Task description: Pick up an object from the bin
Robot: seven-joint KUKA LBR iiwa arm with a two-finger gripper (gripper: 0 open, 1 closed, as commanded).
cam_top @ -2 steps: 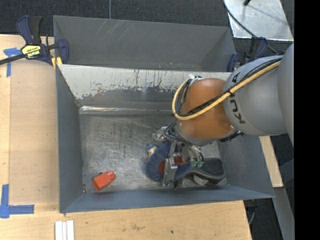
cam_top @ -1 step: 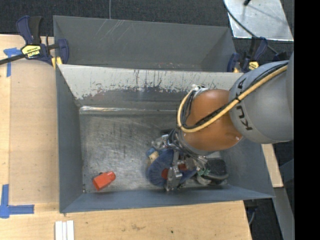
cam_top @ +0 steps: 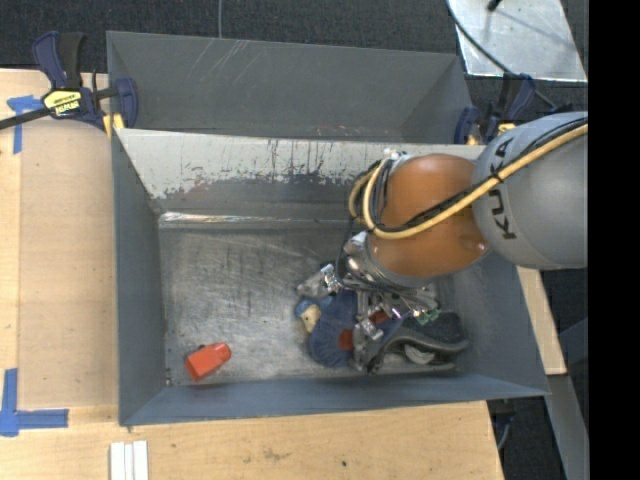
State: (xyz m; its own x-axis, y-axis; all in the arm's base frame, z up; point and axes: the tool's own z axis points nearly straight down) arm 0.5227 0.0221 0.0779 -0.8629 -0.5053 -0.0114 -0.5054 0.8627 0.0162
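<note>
My gripper (cam_top: 375, 320) is low in the bin's front right part, down among a small heap. A dark blue soft thing (cam_top: 328, 338) with a pale patch lies right against its left side. On its right a black, curved, shoe-like thing (cam_top: 432, 334) rests along the front wall. A shiny crumpled silver piece (cam_top: 320, 281) sits just behind the blue thing. Small red bits (cam_top: 347, 340) show beside the gripper. The gripper's lower part is sunk into the heap, and I cannot make out anything held in it.
A red-orange block (cam_top: 208, 360) lies alone in the front left corner. The left and middle floor of the bin is bare scuffed metal. The arm's orange cover and yellow cable hang over the right rear of the bin.
</note>
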